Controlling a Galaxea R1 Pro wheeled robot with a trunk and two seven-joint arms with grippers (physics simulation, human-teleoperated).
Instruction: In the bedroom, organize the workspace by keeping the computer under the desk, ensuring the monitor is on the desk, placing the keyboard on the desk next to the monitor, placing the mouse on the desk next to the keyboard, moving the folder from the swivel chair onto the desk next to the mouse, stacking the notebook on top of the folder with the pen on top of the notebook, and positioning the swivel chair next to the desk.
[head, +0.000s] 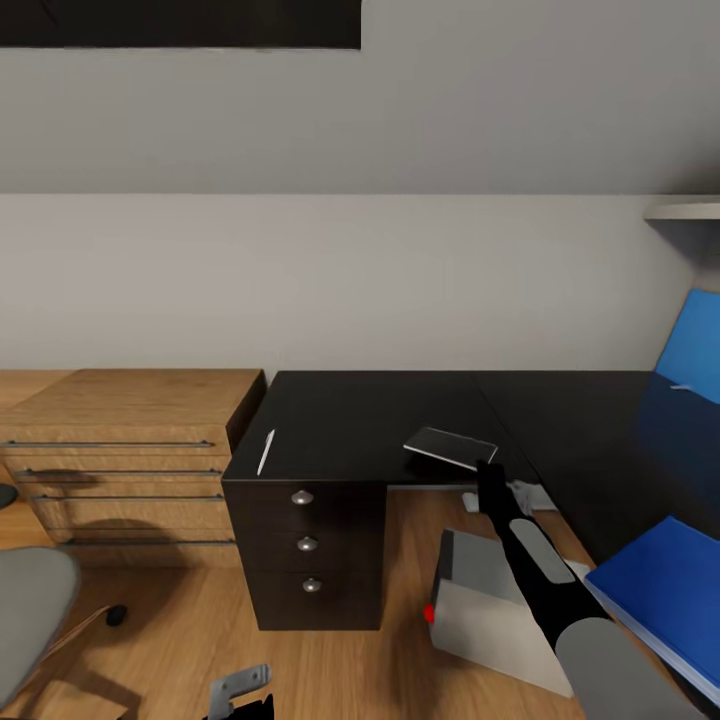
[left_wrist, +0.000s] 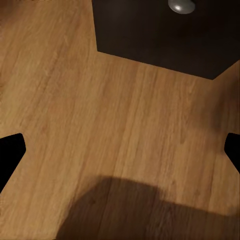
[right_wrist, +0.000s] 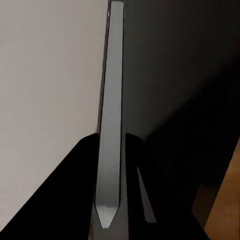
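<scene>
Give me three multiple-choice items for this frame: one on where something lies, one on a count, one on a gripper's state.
1. Where does the white pen lie?
A. On the light-wood chest
B. On the black desk top above the dark drawer unit
C. On the floor

2. How many round knobs does the dark drawer unit show?
A. Two
B. Three
C. Five

3. What is the right gripper doing?
A. Hanging open over the floor
B. Shut on nothing
C. Shut on a thin flat slab

Answers: B, the white pen rests on the black desk top; B, the dark drawer unit has three knobs in a column; C, the right gripper clamps the thin flat slab.
</scene>
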